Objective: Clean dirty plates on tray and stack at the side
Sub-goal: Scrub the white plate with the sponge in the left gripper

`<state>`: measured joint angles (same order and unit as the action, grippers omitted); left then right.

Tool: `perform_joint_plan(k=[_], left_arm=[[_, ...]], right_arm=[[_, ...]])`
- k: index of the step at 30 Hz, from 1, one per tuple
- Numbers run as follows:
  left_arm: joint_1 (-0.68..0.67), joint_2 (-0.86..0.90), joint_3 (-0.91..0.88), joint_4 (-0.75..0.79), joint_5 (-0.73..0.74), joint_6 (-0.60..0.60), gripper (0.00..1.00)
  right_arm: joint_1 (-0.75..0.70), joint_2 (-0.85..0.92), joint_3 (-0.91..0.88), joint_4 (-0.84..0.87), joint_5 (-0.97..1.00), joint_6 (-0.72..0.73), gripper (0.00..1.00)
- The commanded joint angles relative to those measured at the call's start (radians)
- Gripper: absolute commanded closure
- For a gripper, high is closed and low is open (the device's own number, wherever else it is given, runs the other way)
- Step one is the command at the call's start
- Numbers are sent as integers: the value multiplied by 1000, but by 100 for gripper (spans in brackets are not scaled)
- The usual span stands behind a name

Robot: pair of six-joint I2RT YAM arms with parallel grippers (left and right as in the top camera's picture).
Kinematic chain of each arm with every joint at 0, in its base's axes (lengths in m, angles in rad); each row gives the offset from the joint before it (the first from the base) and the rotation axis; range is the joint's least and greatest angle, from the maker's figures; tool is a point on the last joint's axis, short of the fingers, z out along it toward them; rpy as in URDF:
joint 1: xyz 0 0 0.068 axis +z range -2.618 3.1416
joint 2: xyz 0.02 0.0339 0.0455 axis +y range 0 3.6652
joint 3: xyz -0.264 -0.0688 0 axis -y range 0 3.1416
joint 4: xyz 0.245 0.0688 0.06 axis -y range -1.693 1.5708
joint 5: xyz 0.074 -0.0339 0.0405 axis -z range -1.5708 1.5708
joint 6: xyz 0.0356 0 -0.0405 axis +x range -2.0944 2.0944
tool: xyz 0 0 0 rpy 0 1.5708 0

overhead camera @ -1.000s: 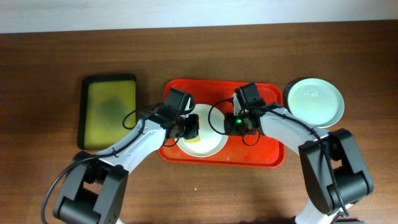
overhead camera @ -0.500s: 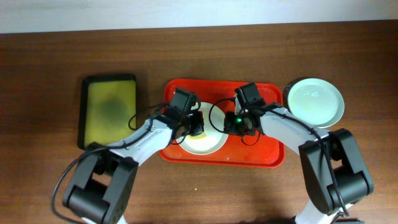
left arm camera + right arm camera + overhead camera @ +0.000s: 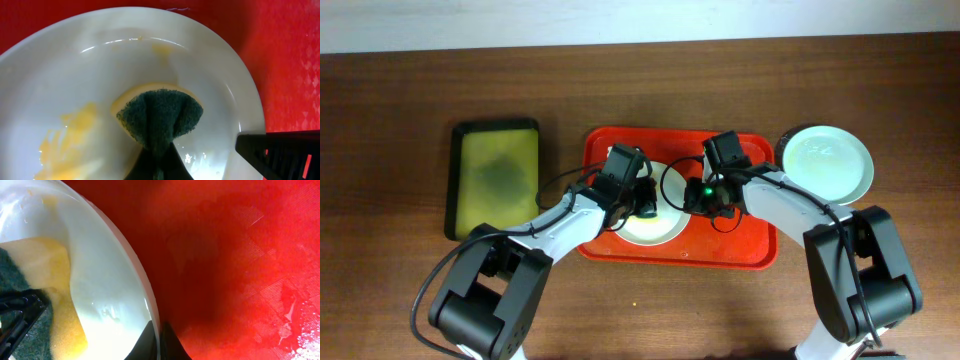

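White plate [image 3: 655, 230]: lying round and glossy on the red plastic tray [image 3: 740, 245], carrying yellow smears [image 3: 70, 132].
Left gripper [image 3: 640, 198]: squeezing a folded sponge [image 3: 161, 116], yellow foam under a green scouring face, against the plate.
Right gripper [image 3: 698, 197]: pinching the plate's rim.
Side plate [image 3: 828, 163]: resting on the brown wooden table [image 3: 400, 90], right of the tray.
Count: showing two plates and two trays, including a black tray [image 3: 453, 180].

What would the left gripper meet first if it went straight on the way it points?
The left gripper, shut on the sponge, points into the plate. Its smeared inside would likely come first, and the sponge may be touching it.
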<state>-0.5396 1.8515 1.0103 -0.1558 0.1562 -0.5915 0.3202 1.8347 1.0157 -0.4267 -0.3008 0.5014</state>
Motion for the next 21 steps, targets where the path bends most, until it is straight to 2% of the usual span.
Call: perform_joint_plan(k=[1,4,7,12,15,17,19,21], left_arm=[[-10,5,6,-3,14,2,100],[-47,6,6,2,16,2,100],[-68,6,6,6,-84,1,100],[-67,53,6,56,-169,1,100],[-66,79,6,48,-367,2,100],[-51,77,6,32,-524,66,100],[-35,70,6,23,-599,123,100],[-24,50,6,-3,-642,126,100]], right_arm=[[-9,19,9,-4,25,8,96],[-9,19,9,-3,25,8,96],[-9,19,9,-3,25,8,96],[-9,19,9,-3,25,8,96],[-9,19,9,-4,25,6,96],[-9,19,9,-4,25,5,96],[-9,19,9,-4,25,5,96],[-9,19,9,-4,25,4,96]])
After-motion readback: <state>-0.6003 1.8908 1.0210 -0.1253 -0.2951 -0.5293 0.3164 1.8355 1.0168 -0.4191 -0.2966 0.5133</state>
